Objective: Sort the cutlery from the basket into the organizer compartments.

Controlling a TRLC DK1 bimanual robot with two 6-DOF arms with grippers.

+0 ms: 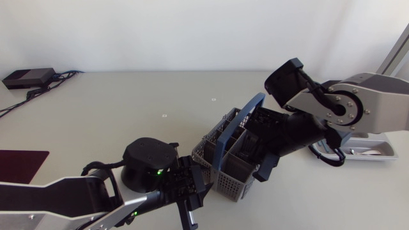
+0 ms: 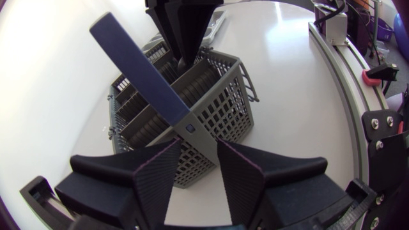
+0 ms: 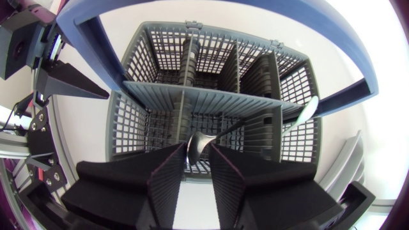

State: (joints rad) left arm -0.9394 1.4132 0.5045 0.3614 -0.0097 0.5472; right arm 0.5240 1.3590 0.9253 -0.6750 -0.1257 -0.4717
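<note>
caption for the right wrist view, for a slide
right gripper partly open at a spoon inside the grey cutlery basket, under its blue handle

Tabletop (image 1: 128, 102): pale grey, matt, smooth surface.
Light: soft and even, only faint shadows.
Far left corner: small black box (image 1: 29, 77) with cables (image 1: 64, 75).
Left edge: dark red mat (image 1: 19, 163).

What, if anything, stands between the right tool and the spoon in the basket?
Nothing visible does. The right tool is down in the basket, with the spoon right at its tip. The blue handle arches off to one side, not between them.
</note>
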